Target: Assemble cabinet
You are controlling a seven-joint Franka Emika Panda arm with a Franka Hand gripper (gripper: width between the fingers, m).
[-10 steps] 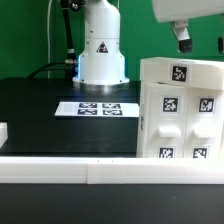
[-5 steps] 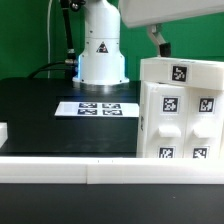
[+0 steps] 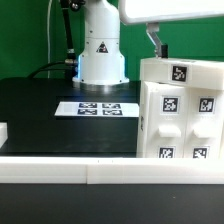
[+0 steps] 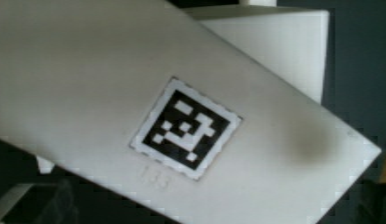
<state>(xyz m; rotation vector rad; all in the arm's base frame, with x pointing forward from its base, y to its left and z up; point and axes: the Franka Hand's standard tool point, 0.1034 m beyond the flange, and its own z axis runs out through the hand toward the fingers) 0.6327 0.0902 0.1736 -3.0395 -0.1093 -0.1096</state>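
White cabinet [image 3: 180, 110] at the black tabletop's [image 3: 40, 110] front edge towards the exterior view's right, my gripper [image 3: 153, 42] above its back corner, fingers open, marker board [image 3: 97, 108] mid-tabletop.

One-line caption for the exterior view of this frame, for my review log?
Panda gripper hovers just above the tagged white cabinet at the exterior view's right; marker board lies on the black table.

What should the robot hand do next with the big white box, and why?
Probably move straight down a little. The gripper hangs just above the back top edge of the cabinet, not touching it, and the wrist view is filled by the cabinet's tagged top. The jaws are open.
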